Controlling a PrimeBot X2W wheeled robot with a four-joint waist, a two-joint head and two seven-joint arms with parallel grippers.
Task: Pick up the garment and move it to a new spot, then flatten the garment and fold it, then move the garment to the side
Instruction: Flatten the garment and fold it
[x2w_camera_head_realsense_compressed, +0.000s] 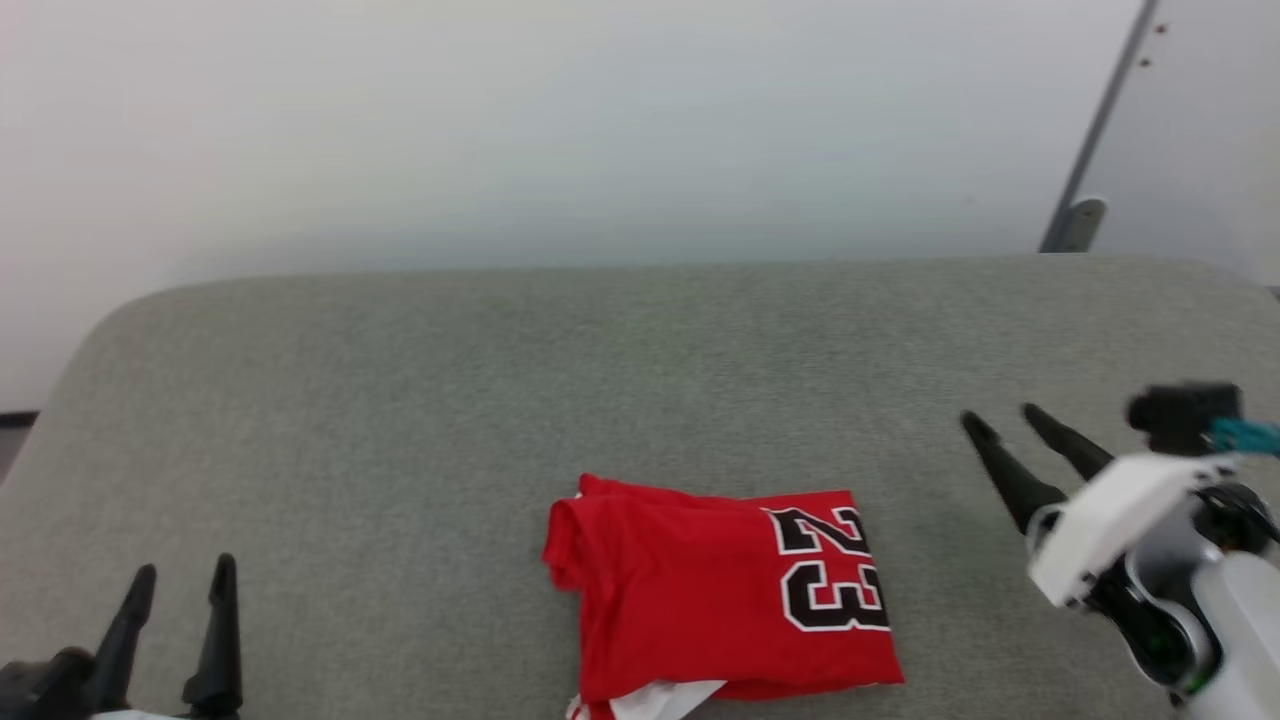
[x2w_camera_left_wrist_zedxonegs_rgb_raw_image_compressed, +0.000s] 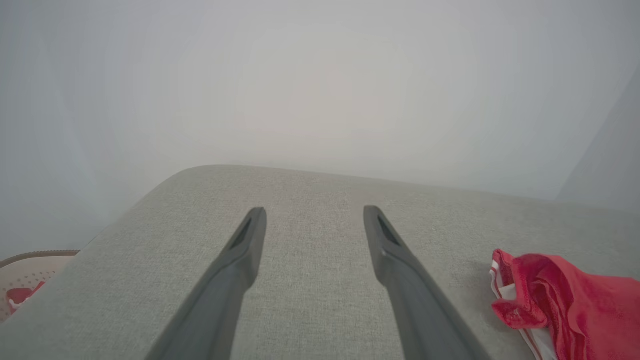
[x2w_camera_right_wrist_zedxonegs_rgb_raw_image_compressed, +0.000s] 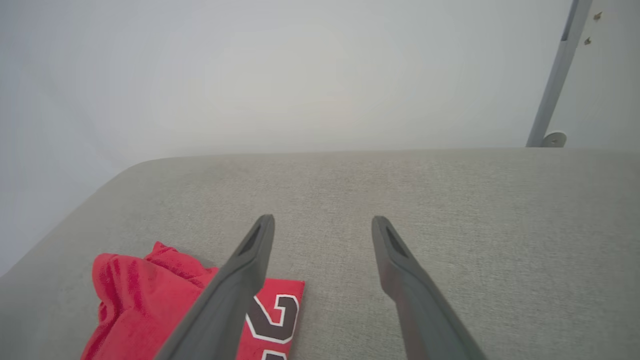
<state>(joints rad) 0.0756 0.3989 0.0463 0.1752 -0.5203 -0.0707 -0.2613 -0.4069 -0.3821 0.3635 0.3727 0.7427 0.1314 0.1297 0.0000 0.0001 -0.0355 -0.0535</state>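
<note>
The garment (x2w_camera_head_realsense_compressed: 715, 595), a red jersey with a black, white-outlined "23", lies folded into a rough rectangle on the grey surface (x2w_camera_head_realsense_compressed: 640, 370), near the front edge in the head view; a bit of white shows under its front edge. My left gripper (x2w_camera_head_realsense_compressed: 182, 577) stands open at the lower left, well apart from the cloth. My right gripper (x2w_camera_head_realsense_compressed: 1003, 418) hovers open to the right of the garment, touching nothing. The left wrist view has the garment (x2w_camera_left_wrist_zedxonegs_rgb_raw_image_compressed: 575, 305) at its lower right, beside open fingers (x2w_camera_left_wrist_zedxonegs_rgb_raw_image_compressed: 240, 260). In the right wrist view the garment (x2w_camera_right_wrist_zedxonegs_rgb_raw_image_compressed: 145, 305) lies lower left, partly behind a finger (x2w_camera_right_wrist_zedxonegs_rgb_raw_image_compressed: 235, 290).
The grey fabric-covered surface has rounded far corners and ends against a pale wall. A grey post with a round foot (x2w_camera_head_realsense_compressed: 1075, 225) stands behind the far right corner. A beige perforated basket (x2w_camera_left_wrist_zedxonegs_rgb_raw_image_compressed: 22, 285) holding red-and-white cloth sits off the surface's left edge.
</note>
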